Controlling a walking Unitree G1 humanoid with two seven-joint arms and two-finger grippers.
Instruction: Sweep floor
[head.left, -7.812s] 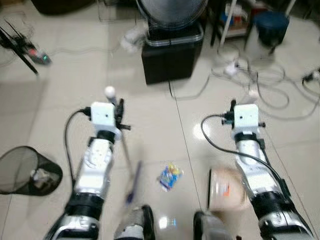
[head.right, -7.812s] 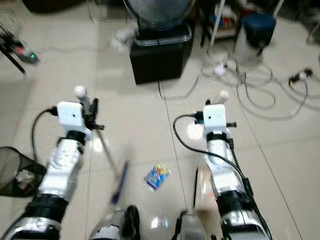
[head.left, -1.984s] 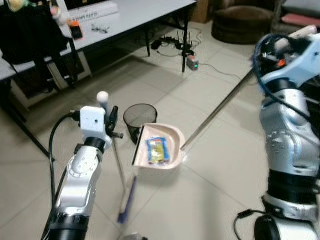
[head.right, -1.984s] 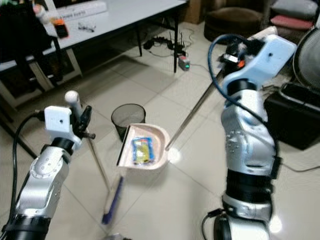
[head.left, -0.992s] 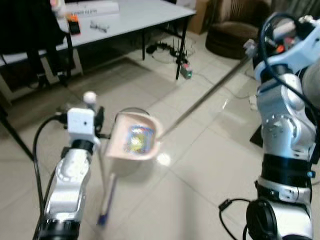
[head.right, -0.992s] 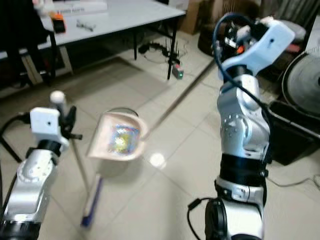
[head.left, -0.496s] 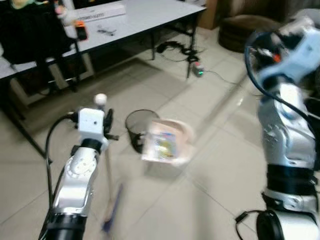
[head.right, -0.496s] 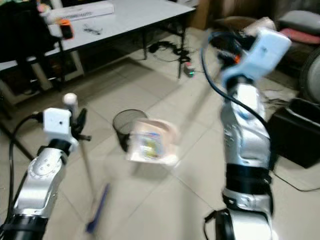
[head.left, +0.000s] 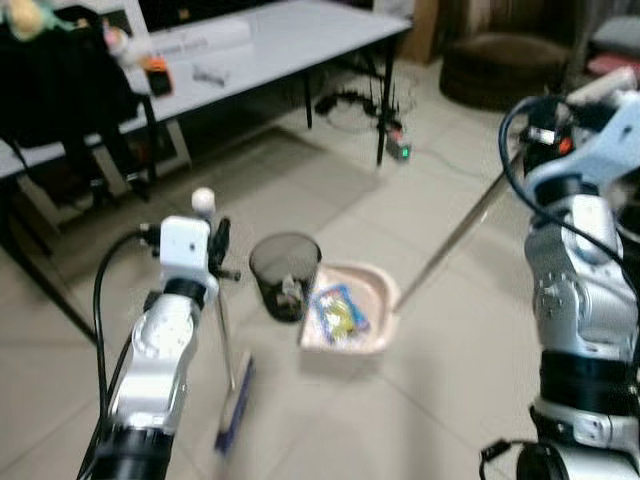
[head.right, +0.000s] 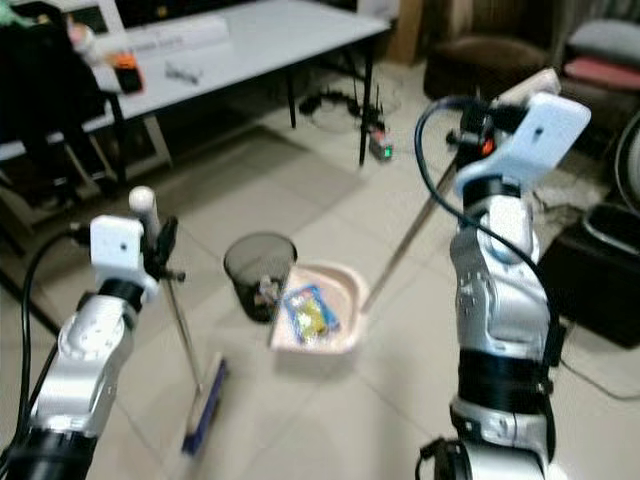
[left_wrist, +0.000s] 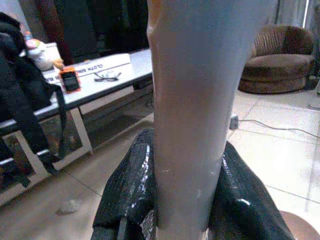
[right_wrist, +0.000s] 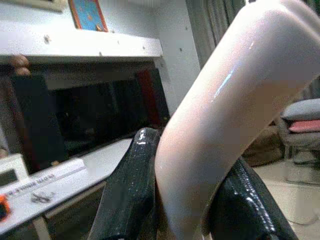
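Observation:
My left gripper (head.left: 218, 262) is shut on the thin broom handle (left_wrist: 195, 100), gripped between its black fingers (left_wrist: 127, 192). The blue broom head (head.left: 235, 405) rests on the tiles below it. A black mesh bin (head.left: 285, 275) with some rubbish inside stands just beyond. Right beside the bin, low over the floor, is the pink dustpan (head.left: 372, 338) with a yellow and blue wrapper (head.left: 340, 310) lying in it. Its long pole (head.right: 410, 240) rises to my right gripper (head.right: 470, 128), which is shut on the pink grip (right_wrist: 220, 115).
A grey table (head.left: 300, 30) with small items runs along the back, with a black bag (head.left: 60, 90) at its left end. Cables and a lit power strip (head.left: 398, 150) lie on the floor behind. A brown seat (head.left: 500, 65) and a black box (head.right: 600, 270) stand at the right.
The dustpan was down near the wrapper on the floor; now it is higher, to the bin's right, with the wrapper in it. The camera has shifted too.

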